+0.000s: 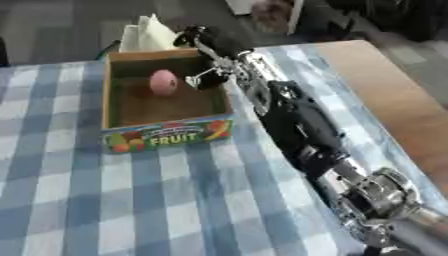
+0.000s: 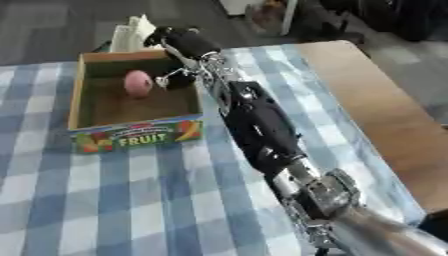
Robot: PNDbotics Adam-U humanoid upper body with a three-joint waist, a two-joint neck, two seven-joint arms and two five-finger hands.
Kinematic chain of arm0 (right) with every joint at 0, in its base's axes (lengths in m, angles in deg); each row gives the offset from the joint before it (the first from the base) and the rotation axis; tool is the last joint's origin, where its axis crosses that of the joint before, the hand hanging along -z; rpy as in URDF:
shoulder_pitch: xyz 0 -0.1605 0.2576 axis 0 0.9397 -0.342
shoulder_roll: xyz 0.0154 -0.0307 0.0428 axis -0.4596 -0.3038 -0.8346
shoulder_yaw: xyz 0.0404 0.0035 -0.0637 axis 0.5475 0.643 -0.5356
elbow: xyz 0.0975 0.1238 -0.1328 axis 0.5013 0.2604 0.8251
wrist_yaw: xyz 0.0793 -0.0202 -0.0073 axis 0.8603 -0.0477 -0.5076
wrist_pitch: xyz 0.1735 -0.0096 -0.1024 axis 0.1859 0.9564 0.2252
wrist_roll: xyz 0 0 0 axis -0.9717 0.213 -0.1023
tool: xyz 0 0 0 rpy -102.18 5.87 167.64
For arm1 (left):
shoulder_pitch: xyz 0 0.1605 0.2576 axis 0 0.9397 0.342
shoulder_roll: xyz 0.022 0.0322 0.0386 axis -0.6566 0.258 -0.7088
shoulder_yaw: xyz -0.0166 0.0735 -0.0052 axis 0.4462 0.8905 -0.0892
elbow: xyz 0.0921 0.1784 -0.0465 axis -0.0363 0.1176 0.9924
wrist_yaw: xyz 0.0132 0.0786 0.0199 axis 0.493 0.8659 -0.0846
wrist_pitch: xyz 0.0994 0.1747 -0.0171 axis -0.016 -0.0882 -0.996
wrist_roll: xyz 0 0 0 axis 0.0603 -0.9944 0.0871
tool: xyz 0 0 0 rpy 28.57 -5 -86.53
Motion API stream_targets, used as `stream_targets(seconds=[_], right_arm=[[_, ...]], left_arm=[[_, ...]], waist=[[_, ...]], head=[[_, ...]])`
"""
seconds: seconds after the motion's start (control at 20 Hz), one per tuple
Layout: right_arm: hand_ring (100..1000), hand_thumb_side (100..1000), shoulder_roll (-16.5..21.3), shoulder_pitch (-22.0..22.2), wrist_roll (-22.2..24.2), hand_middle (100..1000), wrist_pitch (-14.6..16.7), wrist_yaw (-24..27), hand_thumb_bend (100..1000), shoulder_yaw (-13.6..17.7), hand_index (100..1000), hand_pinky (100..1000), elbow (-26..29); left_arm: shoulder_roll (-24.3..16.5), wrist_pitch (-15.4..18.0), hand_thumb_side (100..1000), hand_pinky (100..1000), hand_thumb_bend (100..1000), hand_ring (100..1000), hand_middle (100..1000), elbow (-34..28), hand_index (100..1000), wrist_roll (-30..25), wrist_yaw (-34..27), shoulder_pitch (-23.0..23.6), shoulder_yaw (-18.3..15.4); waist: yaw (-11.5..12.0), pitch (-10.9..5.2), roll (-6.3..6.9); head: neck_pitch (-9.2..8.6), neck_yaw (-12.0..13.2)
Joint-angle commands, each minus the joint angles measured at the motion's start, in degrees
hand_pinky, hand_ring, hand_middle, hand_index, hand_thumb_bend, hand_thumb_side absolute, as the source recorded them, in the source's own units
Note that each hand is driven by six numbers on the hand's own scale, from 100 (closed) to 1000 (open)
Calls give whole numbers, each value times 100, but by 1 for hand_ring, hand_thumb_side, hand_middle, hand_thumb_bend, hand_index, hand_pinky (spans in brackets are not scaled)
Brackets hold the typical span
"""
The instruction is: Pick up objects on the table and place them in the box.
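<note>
A cardboard box (image 1: 111, 95) with a "FRUIT" label on its front wall stands on the blue-and-white checked tablecloth. A pink rounded object (image 1: 163, 82) lies inside it, towards the back. My right arm reaches in from the lower right, along the box's right side. Its black right hand (image 1: 213, 41) hovers over the box's far right corner, open and holding nothing. The thumb (image 1: 198, 76) hangs down just right of the pink object without touching it. The left hand shows in neither view.
White paper (image 1: 147, 34) sticks up just behind the box. A bare wooden tabletop (image 1: 394, 95) runs along the right beyond the cloth. The checked cloth (image 1: 131, 200) spreads in front of the box. Dark clutter stands on the floor at the far edge.
</note>
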Motion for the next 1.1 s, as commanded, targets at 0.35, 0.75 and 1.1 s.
stream_targets(seconds=[0.35,0.75,1.1], right_arm=[[781,188,692,336,-843,741,-1006,2694,100,518,837,574,138],[814,231,939,807,-1153,772,-1127,4303,100,630,856,580,-222],[809,246,1007,1001,-1237,764,-1142,4787,100,623,854,577,-288]], left_arm=[[-73,-3,853,683,100,500,522,-95,649,64,1,-7,-92],[-87,-6,853,683,100,499,522,-87,648,105,8,34,-129],[-89,-4,850,688,100,499,522,-89,647,129,-5,55,-146]], waist=[[-91,-134,-21],[-155,-153,-32],[-168,-166,-30]], head=[[-20,111],[-42,143],[-30,169]])
